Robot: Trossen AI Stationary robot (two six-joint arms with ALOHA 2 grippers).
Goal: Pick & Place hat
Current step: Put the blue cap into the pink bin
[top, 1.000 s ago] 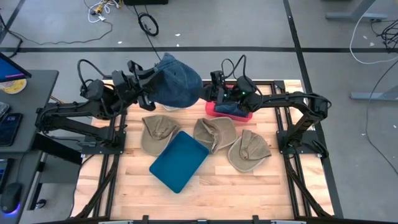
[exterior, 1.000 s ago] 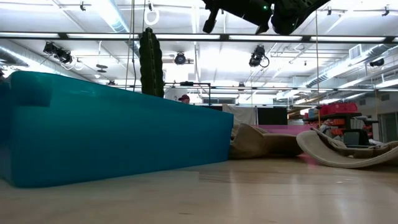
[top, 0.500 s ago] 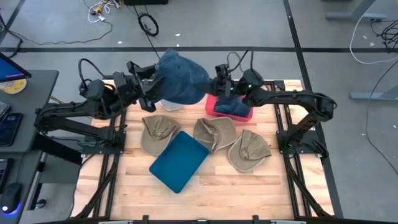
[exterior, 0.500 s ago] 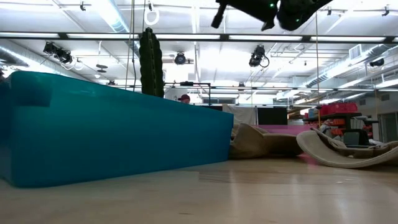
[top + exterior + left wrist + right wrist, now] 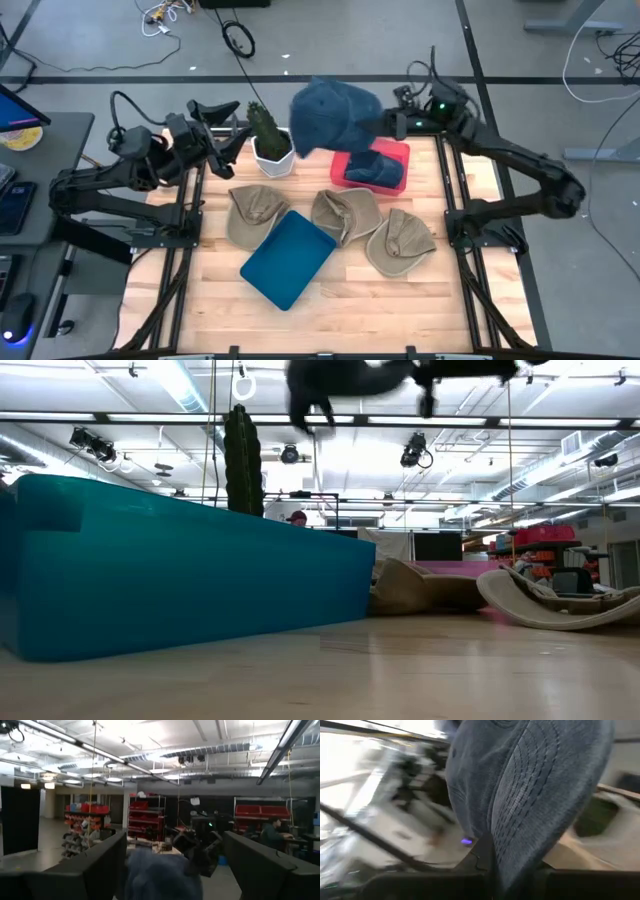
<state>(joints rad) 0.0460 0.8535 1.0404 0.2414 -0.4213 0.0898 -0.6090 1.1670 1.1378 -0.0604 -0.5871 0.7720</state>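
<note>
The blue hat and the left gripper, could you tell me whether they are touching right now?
Apart. The high view shows the left gripper open beside the potted cactus, with bare gap to the blue hat, which the right gripper holds.

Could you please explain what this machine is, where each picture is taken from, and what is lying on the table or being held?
It is a robot with two dark arms at a wooden table. One picture looks straight down on the table, one looks level across it from table height, and one comes from a camera on each wrist. The right gripper is shut on the brim of a blue denim hat and holds it in the air above the table's far edge. The left gripper is open and empty beside a potted cactus. On the table lie three tan caps, a teal tray and a pink bin with blue cloth in it.
</note>
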